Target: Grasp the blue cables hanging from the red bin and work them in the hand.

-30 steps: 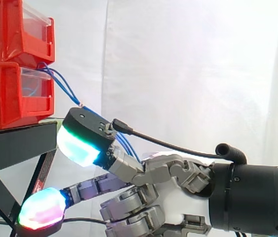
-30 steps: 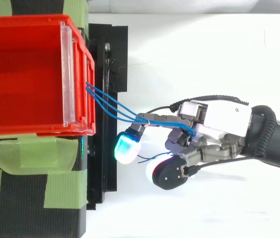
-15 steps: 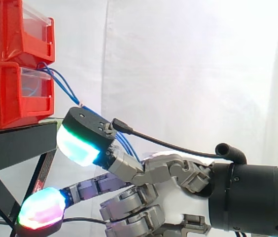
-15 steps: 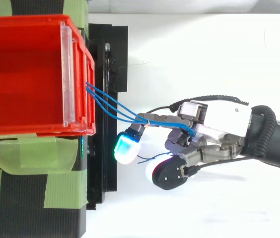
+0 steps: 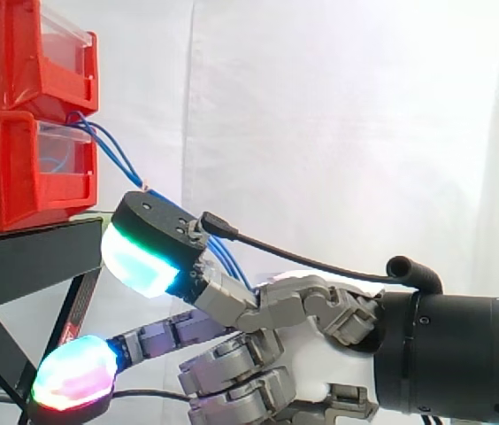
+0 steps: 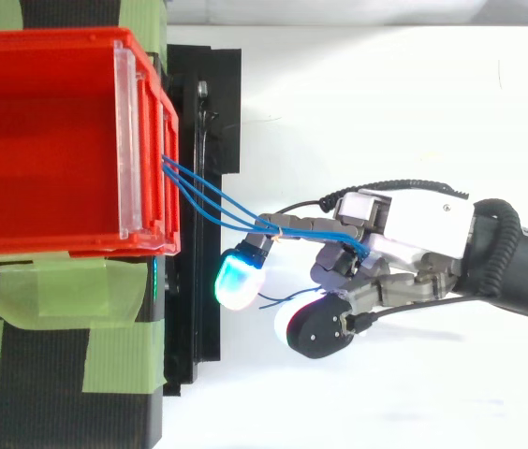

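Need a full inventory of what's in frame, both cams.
red bins: two, red, stacked on the stand at left.
clear front panels: two, transparent, one on each bin's front.
blue cables: a few, blue, running from the lower bin's front down into the hand.
black stand: one, black, under the bins.
green tape: several strips, green, on the stand top beside the bin.
white curtain: one, white, behind.
hand: one, grey and white, curled round the cables.
pads: one glowing green and cyan, the other mostly pink.
arm: one, black, from the right.
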Controlling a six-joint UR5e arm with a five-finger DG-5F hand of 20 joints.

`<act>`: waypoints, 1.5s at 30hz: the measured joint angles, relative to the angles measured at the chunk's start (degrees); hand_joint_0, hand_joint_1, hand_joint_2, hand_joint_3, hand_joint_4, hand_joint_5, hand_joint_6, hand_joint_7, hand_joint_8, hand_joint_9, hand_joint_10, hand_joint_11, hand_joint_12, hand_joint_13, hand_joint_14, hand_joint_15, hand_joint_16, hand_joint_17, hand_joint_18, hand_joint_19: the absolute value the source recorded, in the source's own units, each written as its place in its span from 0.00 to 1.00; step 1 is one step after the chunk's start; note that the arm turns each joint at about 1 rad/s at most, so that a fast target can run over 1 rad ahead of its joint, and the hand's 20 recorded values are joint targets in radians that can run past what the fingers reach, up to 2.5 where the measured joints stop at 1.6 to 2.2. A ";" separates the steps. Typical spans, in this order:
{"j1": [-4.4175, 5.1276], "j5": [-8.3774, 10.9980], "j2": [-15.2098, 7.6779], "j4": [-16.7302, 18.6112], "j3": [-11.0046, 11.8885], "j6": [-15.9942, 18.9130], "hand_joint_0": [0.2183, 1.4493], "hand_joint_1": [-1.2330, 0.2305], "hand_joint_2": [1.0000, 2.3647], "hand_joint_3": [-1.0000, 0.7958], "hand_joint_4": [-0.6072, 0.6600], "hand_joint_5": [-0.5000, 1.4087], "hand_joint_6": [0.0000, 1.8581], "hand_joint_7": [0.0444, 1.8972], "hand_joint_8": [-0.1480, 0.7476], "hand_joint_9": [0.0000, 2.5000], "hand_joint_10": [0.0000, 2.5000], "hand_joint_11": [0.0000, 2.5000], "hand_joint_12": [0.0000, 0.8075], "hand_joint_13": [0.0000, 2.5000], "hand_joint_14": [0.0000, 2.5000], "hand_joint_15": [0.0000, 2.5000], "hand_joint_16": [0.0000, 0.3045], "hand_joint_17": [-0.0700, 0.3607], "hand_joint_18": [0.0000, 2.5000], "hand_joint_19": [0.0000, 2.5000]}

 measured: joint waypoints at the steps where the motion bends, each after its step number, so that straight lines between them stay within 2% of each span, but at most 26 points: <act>1: 0.00 0.00 0.00 0.01 -0.01 0.00 0.44 0.47 0.00 0.00 0.70 0.34 0.00 0.67 0.85 0.62 1.00 1.00 0.85 0.79 1.00 0.75 0.70 0.53 0.94 0.25; 10: 0.00 0.02 0.00 0.01 -0.02 0.01 0.44 0.47 0.00 0.00 0.69 0.34 0.00 0.70 0.85 0.62 1.00 1.00 0.84 0.78 1.00 0.75 0.70 0.53 0.94 0.25; 45: 0.00 0.02 -0.01 -0.01 0.00 -0.01 0.45 0.46 0.00 0.00 0.69 0.32 0.04 0.67 0.85 0.62 1.00 1.00 0.84 0.78 1.00 0.74 0.70 0.53 0.94 0.26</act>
